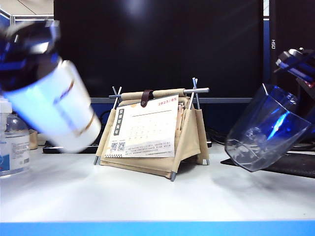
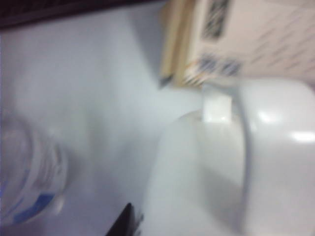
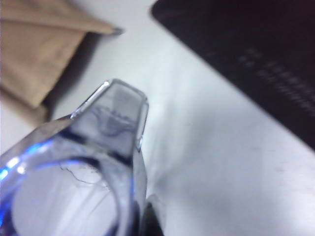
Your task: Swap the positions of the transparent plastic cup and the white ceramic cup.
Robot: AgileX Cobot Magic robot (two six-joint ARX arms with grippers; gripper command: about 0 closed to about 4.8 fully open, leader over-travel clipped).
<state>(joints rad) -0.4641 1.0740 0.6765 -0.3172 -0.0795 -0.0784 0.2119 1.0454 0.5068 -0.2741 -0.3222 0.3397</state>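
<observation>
At the left of the exterior view the white ceramic cup (image 1: 56, 110) hangs tilted and blurred, base down towards the table. My left gripper (image 1: 29, 54) is shut on its rim from above. In the left wrist view the mug (image 2: 246, 172) fills the lower right of the frame, and one dark finger (image 2: 125, 223) lies against its outer wall. On the right, the transparent plastic cup (image 1: 263, 130) is tilted with its mouth up and to the right. My right gripper (image 1: 295, 61) is shut on its rim. The right wrist view shows the faceted cup (image 3: 74, 162) close up, with a dark finger (image 3: 150, 221) against its wall.
A canvas desk calendar (image 1: 152, 130) stands at the middle of the white table (image 1: 157, 196), between the two cups. A clear pump bottle (image 1: 12, 142) stands at the far left, close to the mug. A dark mat (image 1: 295, 164) lies under the right arm. A black monitor fills the back.
</observation>
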